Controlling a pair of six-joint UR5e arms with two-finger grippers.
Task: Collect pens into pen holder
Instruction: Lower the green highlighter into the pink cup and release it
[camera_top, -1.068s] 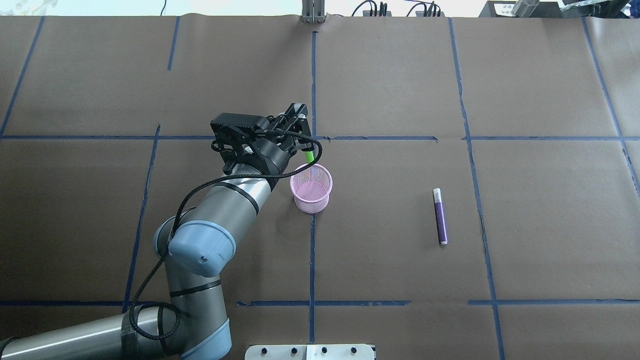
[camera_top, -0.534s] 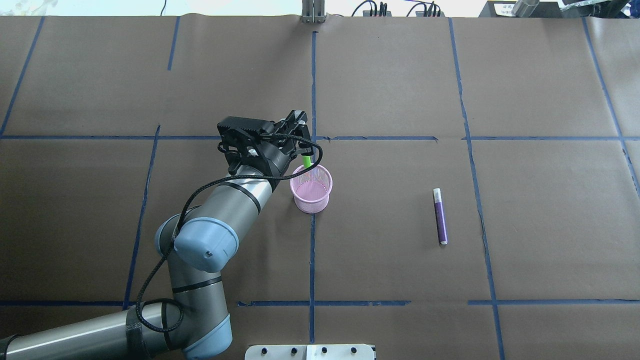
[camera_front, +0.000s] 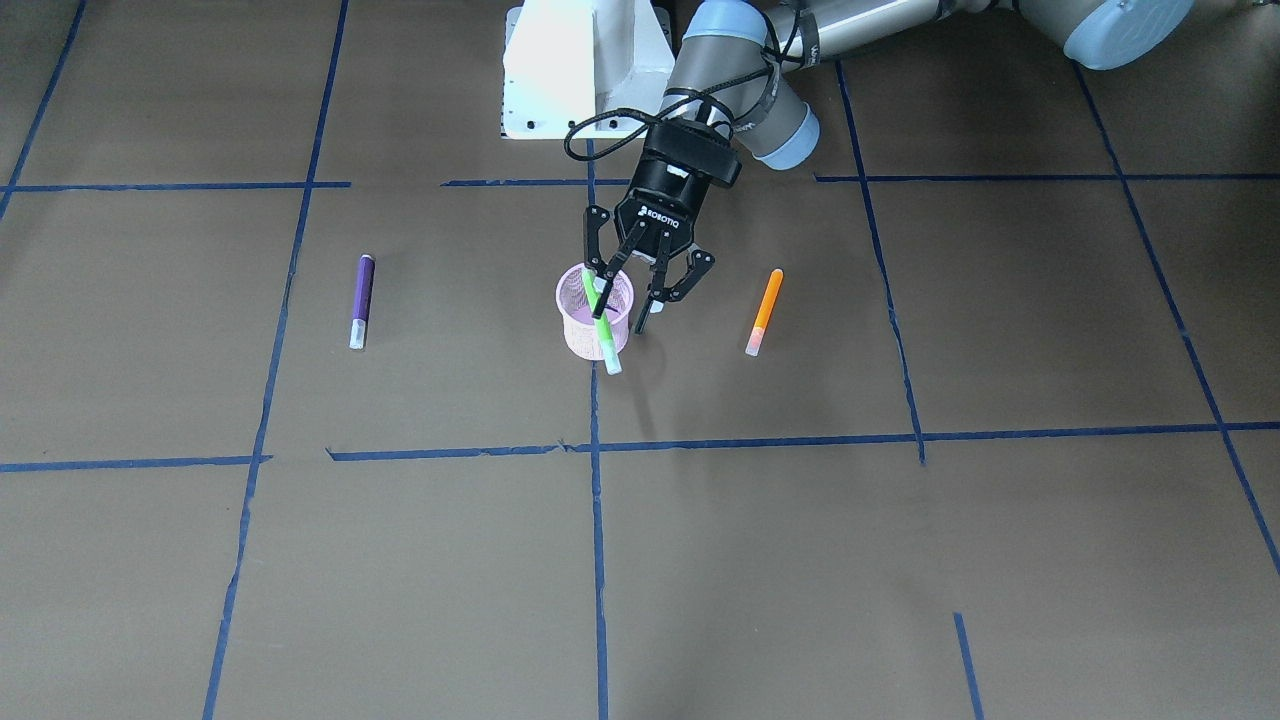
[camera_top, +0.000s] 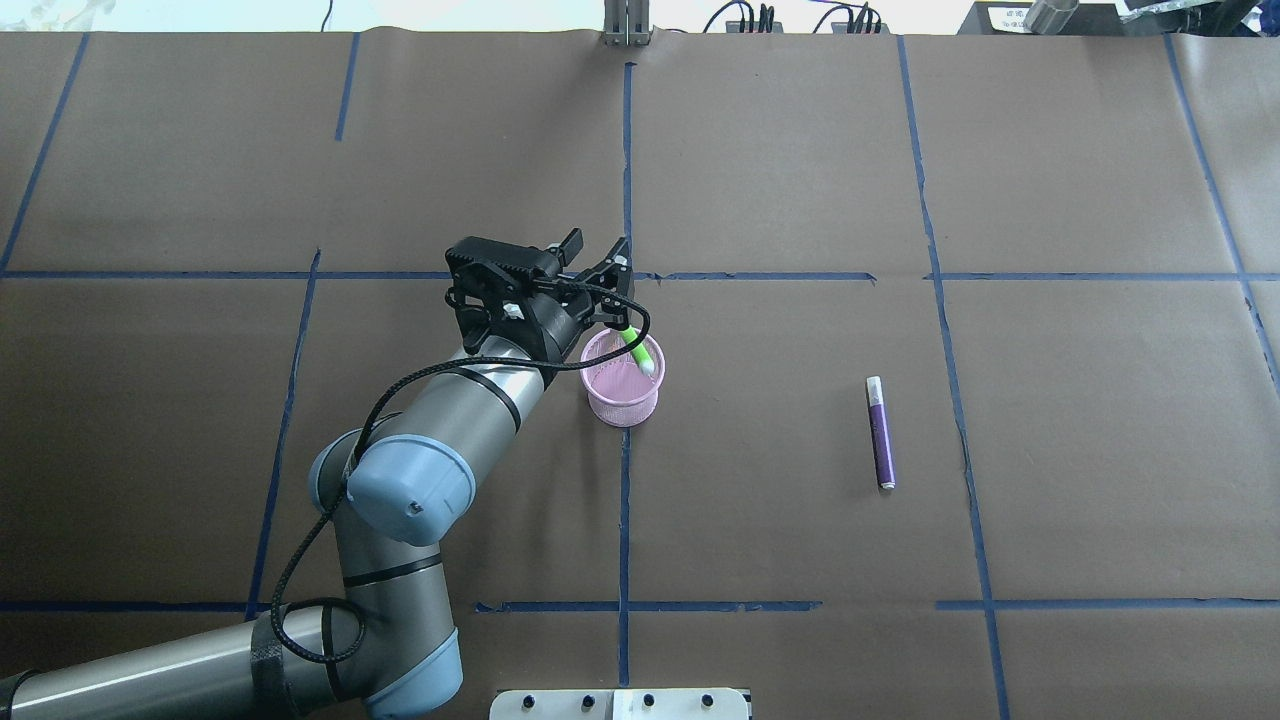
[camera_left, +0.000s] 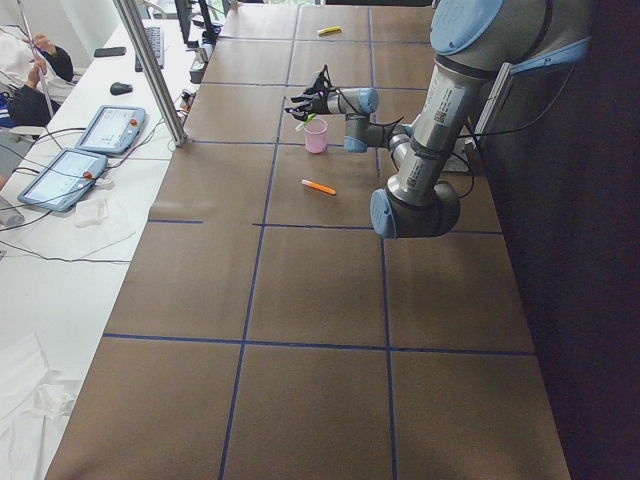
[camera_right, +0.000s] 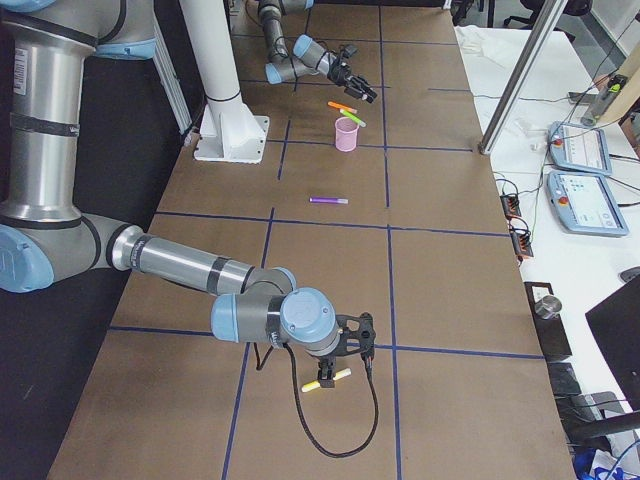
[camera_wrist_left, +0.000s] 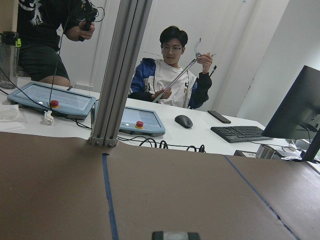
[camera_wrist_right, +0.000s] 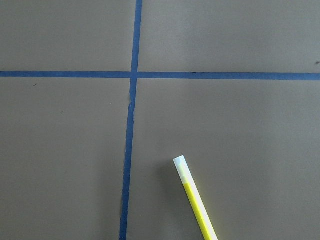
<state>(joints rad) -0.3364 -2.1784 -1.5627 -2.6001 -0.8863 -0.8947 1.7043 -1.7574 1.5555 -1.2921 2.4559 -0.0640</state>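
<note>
The pink mesh pen holder (camera_top: 620, 398) stands near the table's middle, also in the front view (camera_front: 583, 328). The green pen (camera_top: 639, 354) is in the air just above it. My left gripper (camera_top: 597, 262) is open and empty just above the holder's rim (camera_front: 622, 315). The orange pen (camera_front: 764, 310) lies on the table beside the holder, hidden by my arm in the overhead view. The purple pen (camera_top: 880, 433) lies well to the right. My right gripper (camera_right: 340, 350) shows only in the right side view; I cannot tell its state.
A yellow pen (camera_wrist_right: 196, 200) lies on the brown paper under the right gripper, near a blue tape crossing (camera_wrist_right: 133, 75). The robot's white base (camera_front: 585, 70) is behind the holder. Operators, tablets and a metal post (camera_wrist_left: 120, 70) stand beyond the far table edge.
My left gripper has opened and let go of the green pen. The pen is now falling toward the holder.
</note>
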